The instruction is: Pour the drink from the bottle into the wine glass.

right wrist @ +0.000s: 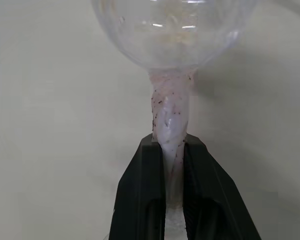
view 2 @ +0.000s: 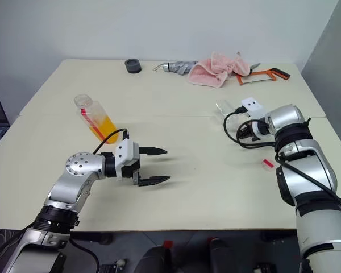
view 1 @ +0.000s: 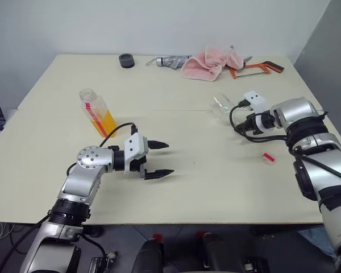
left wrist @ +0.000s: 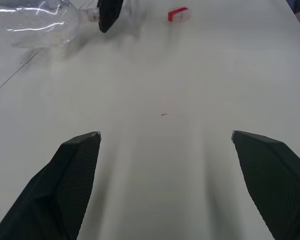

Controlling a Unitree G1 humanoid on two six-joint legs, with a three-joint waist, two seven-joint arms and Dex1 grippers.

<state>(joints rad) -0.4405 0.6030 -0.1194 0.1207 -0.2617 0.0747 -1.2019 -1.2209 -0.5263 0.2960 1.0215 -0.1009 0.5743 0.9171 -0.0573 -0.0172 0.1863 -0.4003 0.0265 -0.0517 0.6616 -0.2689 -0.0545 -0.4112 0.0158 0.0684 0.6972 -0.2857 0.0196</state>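
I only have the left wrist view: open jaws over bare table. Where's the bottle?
Observer: The bottle stands farther up the table than the left gripper, off to its left.
Operator: Any drink in it?
Observer: Yes, the orange drink fills roughly its lower half.
Operator: What's the right gripper doing?
Observer: The right gripper has its jaws shut on the stem of the wine glass, just below the bowl.
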